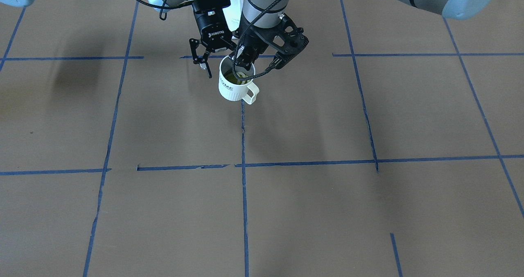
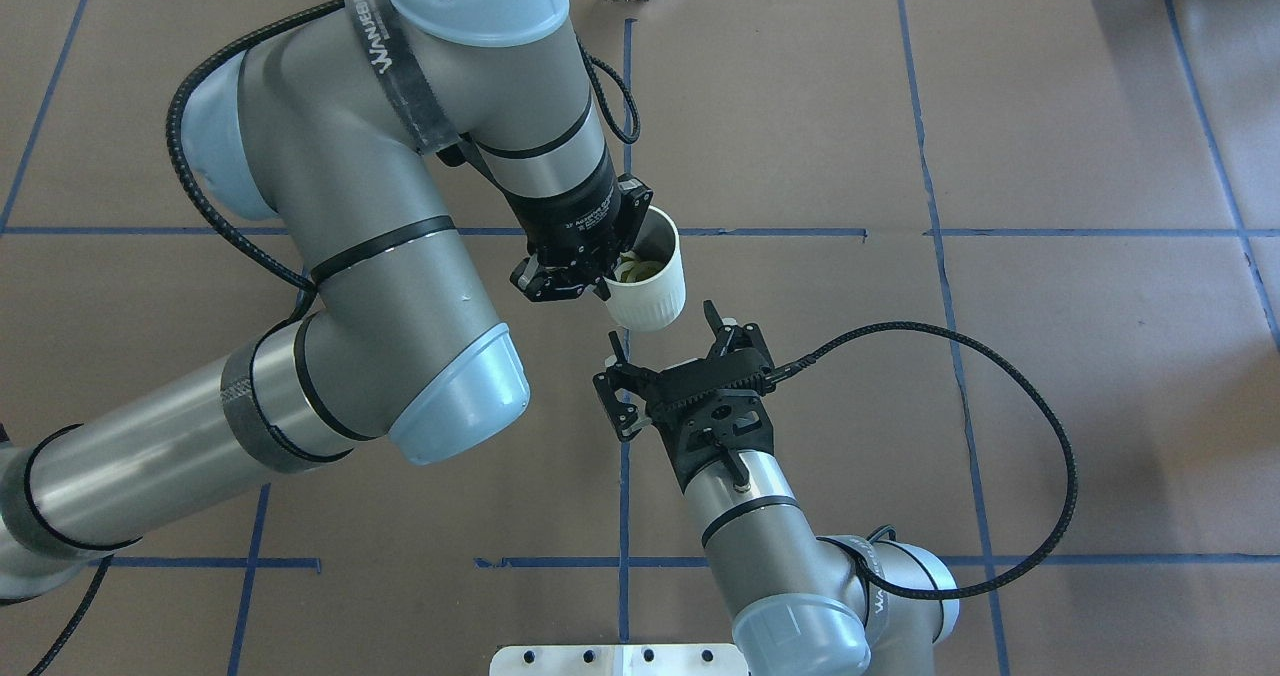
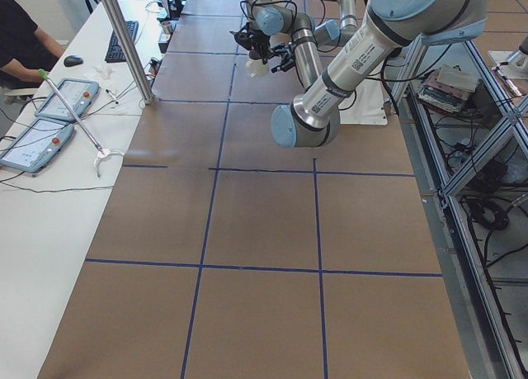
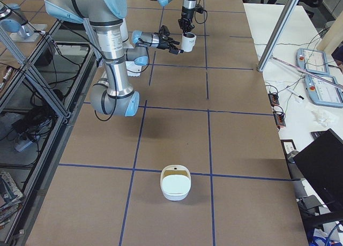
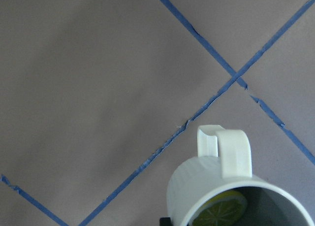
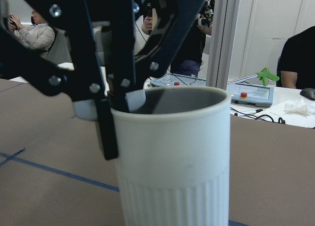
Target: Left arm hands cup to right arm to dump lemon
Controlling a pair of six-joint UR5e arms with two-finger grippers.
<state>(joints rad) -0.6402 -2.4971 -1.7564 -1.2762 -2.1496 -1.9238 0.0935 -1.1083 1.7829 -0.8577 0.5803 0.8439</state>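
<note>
The white ribbed cup [image 1: 233, 89] [image 2: 655, 301] hangs upright above the table, handle pointing away from the robot. My left gripper [image 1: 242, 62] [image 2: 590, 278] is shut on its rim, one finger inside. A yellow lemon [image 5: 220, 213] [image 2: 640, 268] slice lies in the grey interior. My right gripper [image 2: 662, 326] [image 1: 215, 64] is open, its thin fingers spread just short of the cup's wall, apart from it. The cup [image 6: 172, 162] fills the right wrist view, with the left gripper's black linkage gripping its rim. Its handle [image 5: 226, 149] shows in the left wrist view.
A white bowl-like container [image 4: 176, 183] sits on the brown table toward the robot's right end. Blue tape lines [image 1: 243, 166] grid the surface. A metal post [image 3: 124, 40], tablets and seated people are at the side table beyond the far edge.
</note>
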